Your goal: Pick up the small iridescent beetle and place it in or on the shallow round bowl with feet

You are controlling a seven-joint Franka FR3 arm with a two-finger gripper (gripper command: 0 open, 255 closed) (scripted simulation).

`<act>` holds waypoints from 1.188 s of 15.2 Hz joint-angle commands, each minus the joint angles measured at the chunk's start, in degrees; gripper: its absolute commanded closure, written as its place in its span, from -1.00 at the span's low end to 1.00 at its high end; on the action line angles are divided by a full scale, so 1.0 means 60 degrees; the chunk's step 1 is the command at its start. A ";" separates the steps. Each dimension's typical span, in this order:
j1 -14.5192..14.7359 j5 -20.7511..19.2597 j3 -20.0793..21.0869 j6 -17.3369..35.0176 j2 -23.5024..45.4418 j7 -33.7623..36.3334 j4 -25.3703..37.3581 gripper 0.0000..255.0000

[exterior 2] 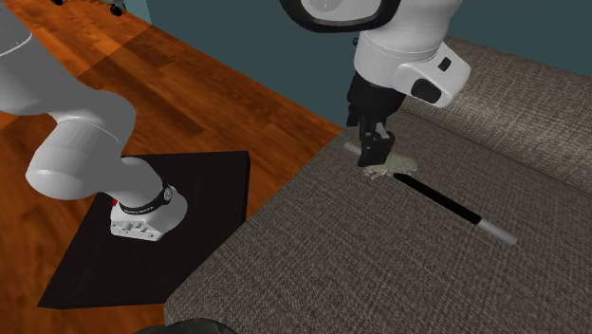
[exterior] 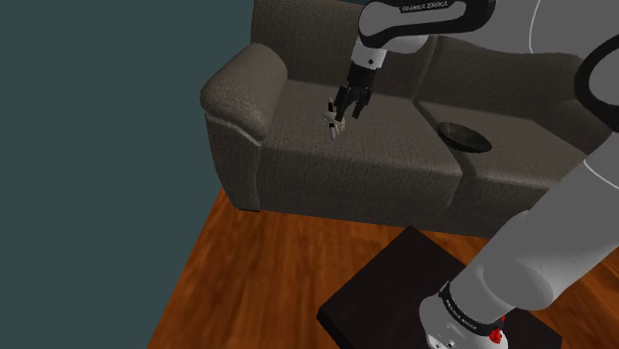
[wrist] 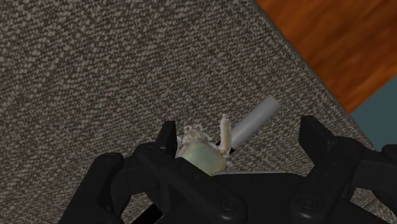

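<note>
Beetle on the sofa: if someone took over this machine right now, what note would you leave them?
Hand: open, low over the sofa seat, with its fingers apart on either side of the pale beetle and not clasping it.
Beetle: lies on the seat cushion beside a black rod with grey ends.
Bowl: dark, on the next cushion, toward the shoulder view's right.
Done: the hand is lined up around the beetle.
Left: close on the beetle, lift it, carry it to the bowl, let go.
</note>
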 commanded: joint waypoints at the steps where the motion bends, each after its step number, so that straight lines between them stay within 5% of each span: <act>1: -0.0075 0.0143 -0.0096 0.0142 0.0715 -0.0189 0.0670 -1.00; 5: -0.0216 0.0403 -0.0181 0.0180 0.1859 -0.0409 0.1918 -1.00; 18: -0.0164 0.0466 -0.0132 0.1102 0.2012 -0.0456 0.1151 -1.00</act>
